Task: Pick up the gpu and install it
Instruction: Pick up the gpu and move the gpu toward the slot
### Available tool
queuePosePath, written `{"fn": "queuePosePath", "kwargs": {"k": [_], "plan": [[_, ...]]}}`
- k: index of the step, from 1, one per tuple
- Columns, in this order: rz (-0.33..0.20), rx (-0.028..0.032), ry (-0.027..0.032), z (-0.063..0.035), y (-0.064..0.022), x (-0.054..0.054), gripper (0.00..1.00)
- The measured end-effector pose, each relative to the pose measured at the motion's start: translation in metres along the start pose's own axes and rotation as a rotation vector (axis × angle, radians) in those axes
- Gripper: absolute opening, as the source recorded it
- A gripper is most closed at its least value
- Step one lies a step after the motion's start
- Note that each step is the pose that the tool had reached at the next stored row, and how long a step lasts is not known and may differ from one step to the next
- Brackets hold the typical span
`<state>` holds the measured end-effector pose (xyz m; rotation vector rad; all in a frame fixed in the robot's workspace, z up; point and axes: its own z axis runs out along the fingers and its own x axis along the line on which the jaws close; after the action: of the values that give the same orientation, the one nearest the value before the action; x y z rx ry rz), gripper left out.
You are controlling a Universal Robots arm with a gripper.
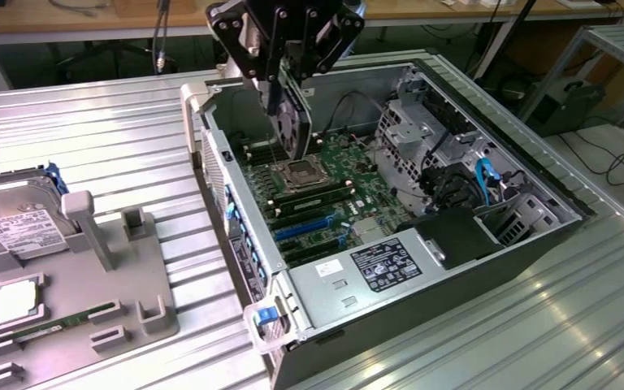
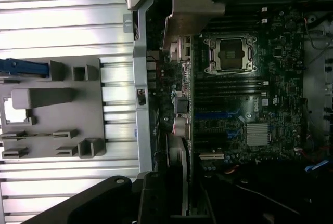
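In the exterior view my gripper point(image 1: 283, 77) hangs over the open computer case point(image 1: 529, 236), shut on the gpu point(image 1: 293, 122). The gpu is a thin dark card held upright on edge, and its lower edge sits well above the motherboard point(image 1: 334, 191). From the wrist view the gpu point(image 2: 183, 146) shows edge-on, with its silver bracket point(image 2: 190, 8) at the far end beside the case's rear wall. It runs alongside the motherboard point(image 2: 250, 78), whose blue expansion slots point(image 2: 216, 115) lie beside the card.
A grey holder tray point(image 1: 84, 301) stands on the ribbed metal table at the exterior view's left, carrying a hard drive point(image 1: 14, 227), a chip point(image 1: 16, 301) and a green RAM stick point(image 1: 58, 323). The power supply point(image 1: 366, 272), drive cage point(image 1: 415, 130) and cables crowd the case.
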<state>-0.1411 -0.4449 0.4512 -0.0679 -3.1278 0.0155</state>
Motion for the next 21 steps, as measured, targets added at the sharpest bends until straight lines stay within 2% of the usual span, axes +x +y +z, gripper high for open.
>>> {"fn": "queuePosePath", "kwargs": {"k": [21], "plan": [[-0.001,0.0000,-0.0029,0.0018,0.0003,-0.0050,0.28]]}}
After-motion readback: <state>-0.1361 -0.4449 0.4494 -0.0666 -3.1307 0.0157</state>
